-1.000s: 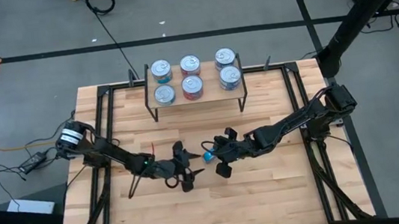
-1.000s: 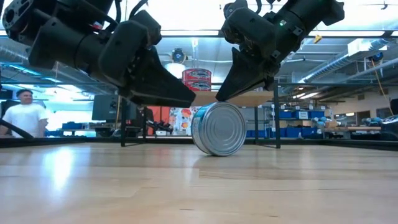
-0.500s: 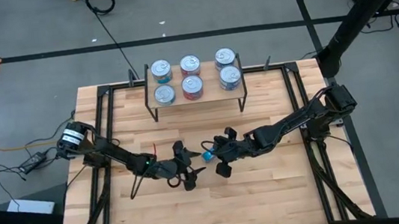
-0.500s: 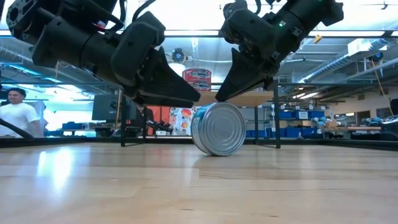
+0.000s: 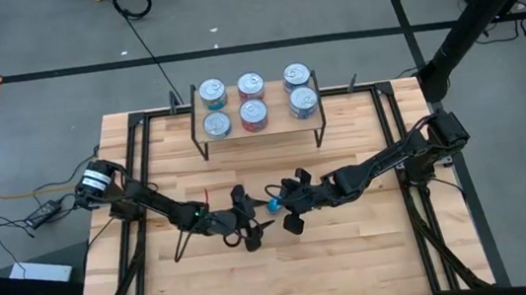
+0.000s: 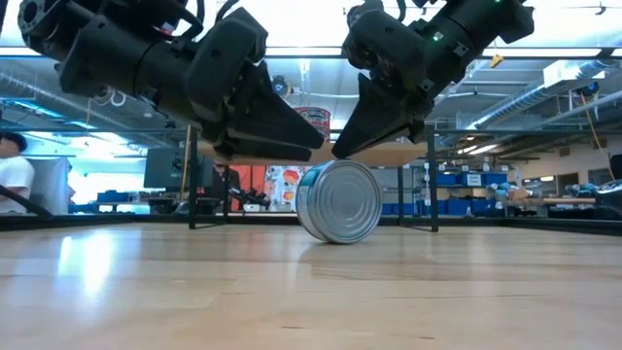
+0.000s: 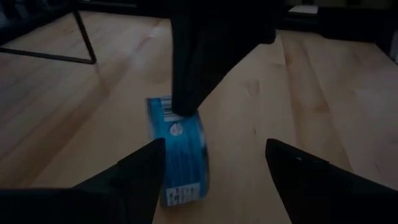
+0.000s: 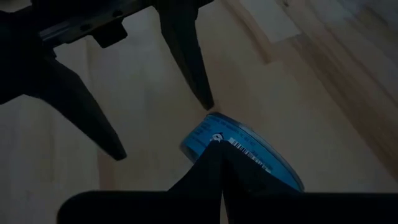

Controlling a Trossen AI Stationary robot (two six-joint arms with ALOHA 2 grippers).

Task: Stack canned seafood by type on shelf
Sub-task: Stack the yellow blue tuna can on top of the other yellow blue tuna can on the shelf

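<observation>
A blue-labelled can [image 5: 271, 204] stands on its curved side wall on the tabletop, its silver lid [image 6: 338, 201] facing the near edge. My right gripper [image 5: 282, 202] is shut, its tip [image 6: 338, 152] at the can's top. My left gripper [image 7: 214, 146] is open and comes level from the table's left, one finger [image 7: 146, 167] beside the can; whether it touches I cannot tell. Several cans [image 5: 253, 115] stand on the shelf [image 5: 278, 126] at the far edge: teal left, red middle, blue right. My right gripper has its shut fingertips [image 7: 181, 107] on the upturned part of the can's blue side wall [image 7: 168, 115]. They come slanting down from the table's right. The can stays on edge, its lowest part on the wood [image 6: 335, 240].
The shelf's thin black legs [image 6: 431, 185] stand behind the can. A black frame [image 5: 134, 152] runs round the tabletop. Bare wood [image 5: 354, 246] lies toward the near edge. A person [image 6: 12, 175] shows in the room behind.
The person behind the table has walked toward the left of the low view. My left gripper has moved slightly toward the can; my right arm and the can have all but kept their places.
</observation>
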